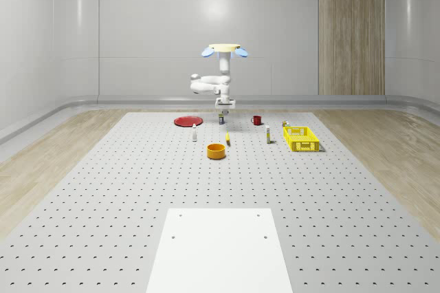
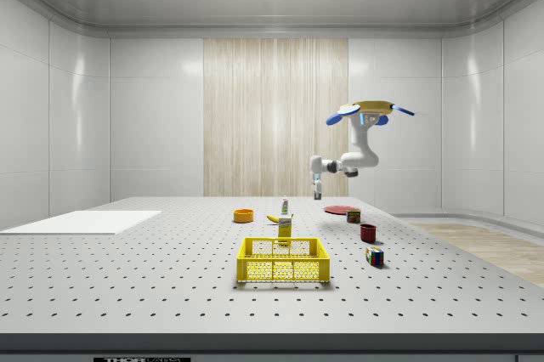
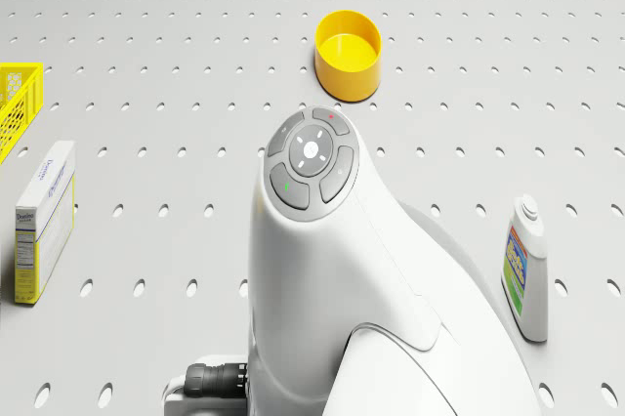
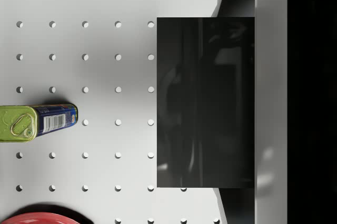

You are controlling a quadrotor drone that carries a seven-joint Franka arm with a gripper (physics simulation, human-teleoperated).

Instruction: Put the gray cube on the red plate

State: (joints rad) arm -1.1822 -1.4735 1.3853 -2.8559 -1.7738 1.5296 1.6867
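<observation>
A dark gray cube sits close up in the wrist view, with my gripper shut on it, held in the air above the table. The red plate lies flat at the back of the table, a little toward the whole-scene view's left of the gripper. Its rim shows at the edge of the wrist view. My drone hovers high over the back middle of the table, and the arm hangs down from it. From the side, the gripper stands well above the plate.
A blue and green can lies on the table near the spot under the gripper. A red mug, yellow basket, orange bowl, small bottle and carton stand farther forward. A white sheet covers the front.
</observation>
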